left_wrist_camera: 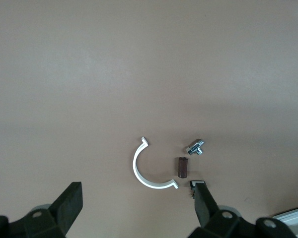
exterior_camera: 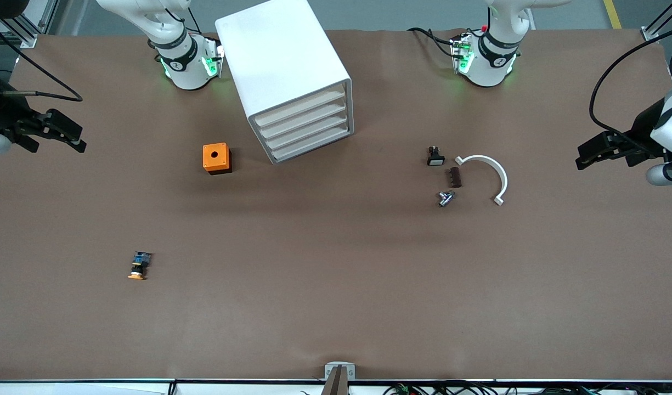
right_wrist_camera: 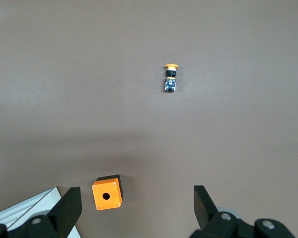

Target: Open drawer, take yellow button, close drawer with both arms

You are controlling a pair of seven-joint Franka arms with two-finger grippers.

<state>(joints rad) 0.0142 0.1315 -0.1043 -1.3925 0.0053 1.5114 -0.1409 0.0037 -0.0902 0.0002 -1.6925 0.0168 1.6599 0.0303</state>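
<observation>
The white cabinet (exterior_camera: 283,66) stands near the robots' bases, and its corner shows in both wrist views (left_wrist_camera: 293,215) (right_wrist_camera: 35,206). Its uppermost drawer (exterior_camera: 298,108) is shut, like the three below it. The button (exterior_camera: 139,266) (right_wrist_camera: 170,78), with orange cap, black body and blue end, lies on its side on the table, nearer to the front camera than the orange box, toward the right arm's end. My right gripper (exterior_camera: 77,138) (right_wrist_camera: 136,198) hangs open and empty over the table top toward that end. My left gripper (exterior_camera: 585,155) (left_wrist_camera: 137,198) hangs open and empty over the left arm's end.
An orange box (exterior_camera: 216,158) (right_wrist_camera: 108,194) with a round hole sits beside the cabinet. Toward the left arm's end lie a white half ring (exterior_camera: 492,167) (left_wrist_camera: 144,173), a brown piece (exterior_camera: 455,177) (left_wrist_camera: 182,167), a metal fitting (exterior_camera: 445,198) (left_wrist_camera: 195,147) and a black-and-white part (exterior_camera: 435,157) (left_wrist_camera: 194,183).
</observation>
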